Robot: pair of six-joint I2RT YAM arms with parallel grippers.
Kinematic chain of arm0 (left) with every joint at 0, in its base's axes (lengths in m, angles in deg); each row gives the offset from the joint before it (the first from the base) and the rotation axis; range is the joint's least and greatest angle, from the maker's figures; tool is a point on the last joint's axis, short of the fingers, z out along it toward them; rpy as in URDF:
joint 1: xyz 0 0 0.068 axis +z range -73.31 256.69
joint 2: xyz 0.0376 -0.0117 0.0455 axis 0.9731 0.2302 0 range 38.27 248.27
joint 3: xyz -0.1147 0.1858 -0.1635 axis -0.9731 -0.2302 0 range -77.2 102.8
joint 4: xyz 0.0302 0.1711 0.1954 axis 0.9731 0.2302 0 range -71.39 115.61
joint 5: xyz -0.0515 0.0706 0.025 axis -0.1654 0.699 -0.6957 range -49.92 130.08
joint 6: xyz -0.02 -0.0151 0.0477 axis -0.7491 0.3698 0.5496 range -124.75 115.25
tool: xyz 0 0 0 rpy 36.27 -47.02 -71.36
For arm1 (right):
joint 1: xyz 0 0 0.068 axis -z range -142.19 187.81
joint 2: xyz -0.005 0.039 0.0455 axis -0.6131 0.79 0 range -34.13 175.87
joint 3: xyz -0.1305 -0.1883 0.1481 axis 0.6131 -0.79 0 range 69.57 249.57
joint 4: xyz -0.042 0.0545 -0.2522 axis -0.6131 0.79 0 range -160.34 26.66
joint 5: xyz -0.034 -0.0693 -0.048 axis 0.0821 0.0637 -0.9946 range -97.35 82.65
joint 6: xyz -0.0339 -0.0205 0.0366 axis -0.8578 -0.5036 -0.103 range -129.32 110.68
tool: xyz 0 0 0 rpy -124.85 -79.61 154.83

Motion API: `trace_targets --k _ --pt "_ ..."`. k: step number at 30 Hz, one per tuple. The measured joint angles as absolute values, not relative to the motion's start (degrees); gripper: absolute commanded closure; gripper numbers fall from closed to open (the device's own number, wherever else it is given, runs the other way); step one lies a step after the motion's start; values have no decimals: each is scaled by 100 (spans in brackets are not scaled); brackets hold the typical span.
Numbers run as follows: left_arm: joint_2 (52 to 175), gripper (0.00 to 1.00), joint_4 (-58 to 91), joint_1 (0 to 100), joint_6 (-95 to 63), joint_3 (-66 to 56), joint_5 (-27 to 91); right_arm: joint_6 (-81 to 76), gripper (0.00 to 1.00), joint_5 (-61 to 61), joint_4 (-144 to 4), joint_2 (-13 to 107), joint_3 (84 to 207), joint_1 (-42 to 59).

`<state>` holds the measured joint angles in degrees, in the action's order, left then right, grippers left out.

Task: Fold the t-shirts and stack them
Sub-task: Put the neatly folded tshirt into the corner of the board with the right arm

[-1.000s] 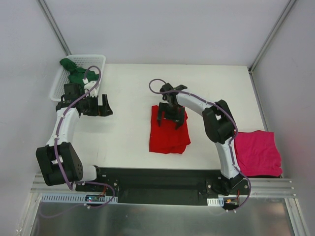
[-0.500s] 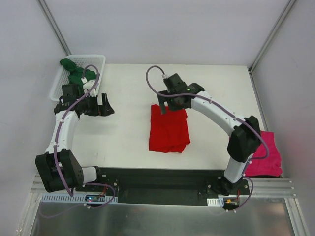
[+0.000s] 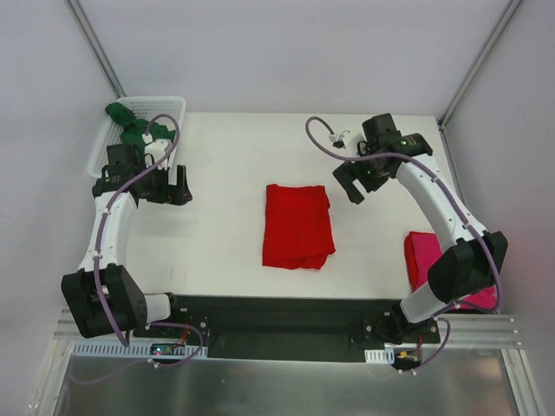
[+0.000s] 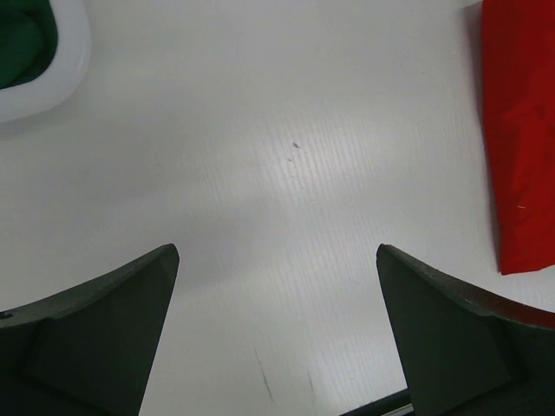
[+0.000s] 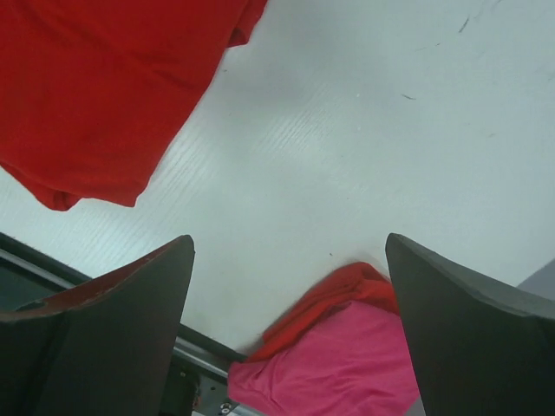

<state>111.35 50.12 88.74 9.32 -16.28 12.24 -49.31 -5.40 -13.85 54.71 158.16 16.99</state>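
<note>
Top external — left tool (image 3: 179, 186) and right tool (image 3: 347, 185) agape, empty — red t-shirt (image 3: 297, 225) between them, untouched.

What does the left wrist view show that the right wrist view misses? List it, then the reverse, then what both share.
Only left wrist: a corner of the basket with the green tee inside, and the open left tool.
Only right wrist: the pink tee and the open right tool.
Both: the red tee and the white table.
</note>
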Motion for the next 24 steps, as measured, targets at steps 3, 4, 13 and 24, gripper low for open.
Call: trace_targets --k 3,4,13,24 --pt "11135 1 5106 8876 1203 -1501 1445 -4891 4 -76 -1153 5643 15926 2020" --pt "11135 1 5119 8876 1290 -1486 1502 -4874 4 42 -1066 5661 15923 2123" --pt "11133 1 5208 8876 1819 -1510 1688 -4769 4 708 -568 5794 15919 2394" --pt "10882 1 5248 8623 1961 -2253 1297 -6122 4 1078 350 6170 16028 2595"
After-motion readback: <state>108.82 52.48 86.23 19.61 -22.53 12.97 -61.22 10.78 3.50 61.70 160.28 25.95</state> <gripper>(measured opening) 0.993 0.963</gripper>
